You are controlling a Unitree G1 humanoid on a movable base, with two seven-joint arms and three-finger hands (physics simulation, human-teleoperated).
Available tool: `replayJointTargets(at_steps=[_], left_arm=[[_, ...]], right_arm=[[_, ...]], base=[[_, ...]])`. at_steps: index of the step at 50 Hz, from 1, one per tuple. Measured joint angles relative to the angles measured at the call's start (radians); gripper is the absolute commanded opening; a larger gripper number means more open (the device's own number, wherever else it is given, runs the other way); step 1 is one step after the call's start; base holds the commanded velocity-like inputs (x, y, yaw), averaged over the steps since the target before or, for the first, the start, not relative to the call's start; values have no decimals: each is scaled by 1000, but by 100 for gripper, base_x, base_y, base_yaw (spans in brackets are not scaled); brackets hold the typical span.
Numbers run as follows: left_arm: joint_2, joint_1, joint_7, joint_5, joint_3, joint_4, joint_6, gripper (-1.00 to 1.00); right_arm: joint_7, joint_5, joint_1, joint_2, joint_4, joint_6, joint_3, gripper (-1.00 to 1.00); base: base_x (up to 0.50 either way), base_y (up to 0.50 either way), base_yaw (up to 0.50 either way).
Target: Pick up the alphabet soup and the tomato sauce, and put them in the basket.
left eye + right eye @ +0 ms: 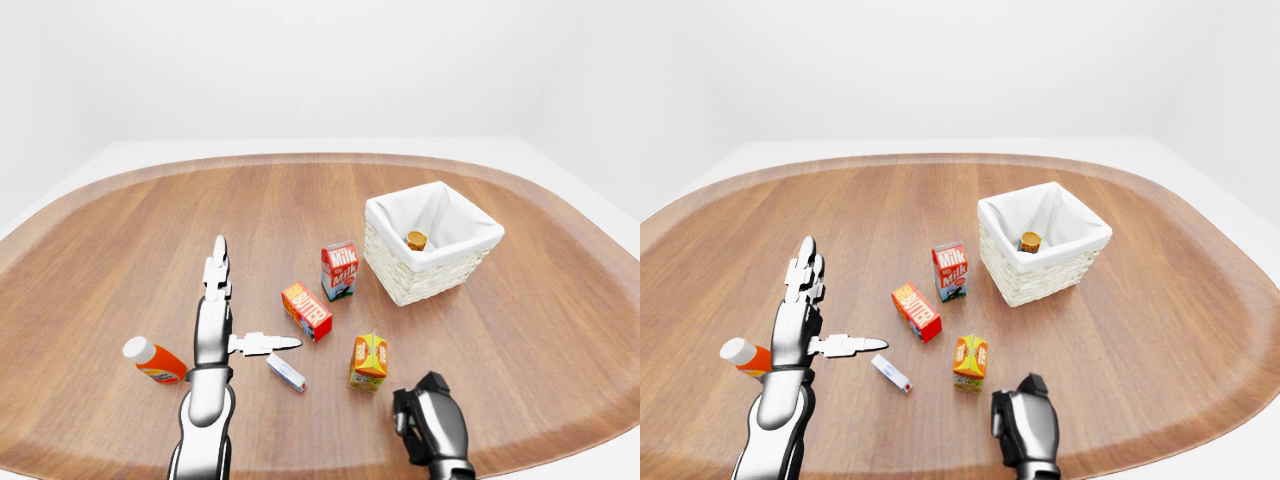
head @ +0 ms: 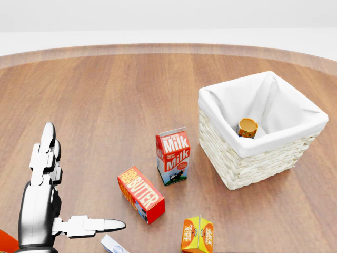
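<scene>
A can with an orange-brown top (image 2: 247, 127) stands inside the white-lined wicker basket (image 2: 263, 166) at the right of the head view; its label is too small to read. No other can shows in any view. My left hand (image 2: 79, 182) hovers open at the lower left, fingers straight and thumb out to the right, holding nothing and well left of the basket. My right hand (image 1: 428, 415) sits low at the bottom of the eye views, below the juice carton. Its fingers are loosely bent with nothing visible in them.
On the round wooden table (image 2: 131, 95) left of the basket stand a milk carton (image 2: 172, 156), a red butter box (image 2: 141, 194) and an orange juice carton (image 2: 197, 235). A small white-blue box (image 1: 286, 372) and a red bottle with a white cap (image 1: 153, 361) lie near my left hand.
</scene>
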Motion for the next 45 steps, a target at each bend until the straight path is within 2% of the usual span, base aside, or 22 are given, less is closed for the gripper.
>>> replayJointTargets(at_steps=[15,25,45], left_arm=[[0,0,0,0,0,0,0,100],[0,0,0,0,0,0,0,100],[0,0,0,0,0,0,0,100]], right_arm=[[37,155,124,6,-289,0,-30,-100],[120,258,178,20,-448,0,-62,-100],[277,395,230,68,-621,0,-133,-100]], base=[[0,0,0],[0,0,0],[0,0,0]])
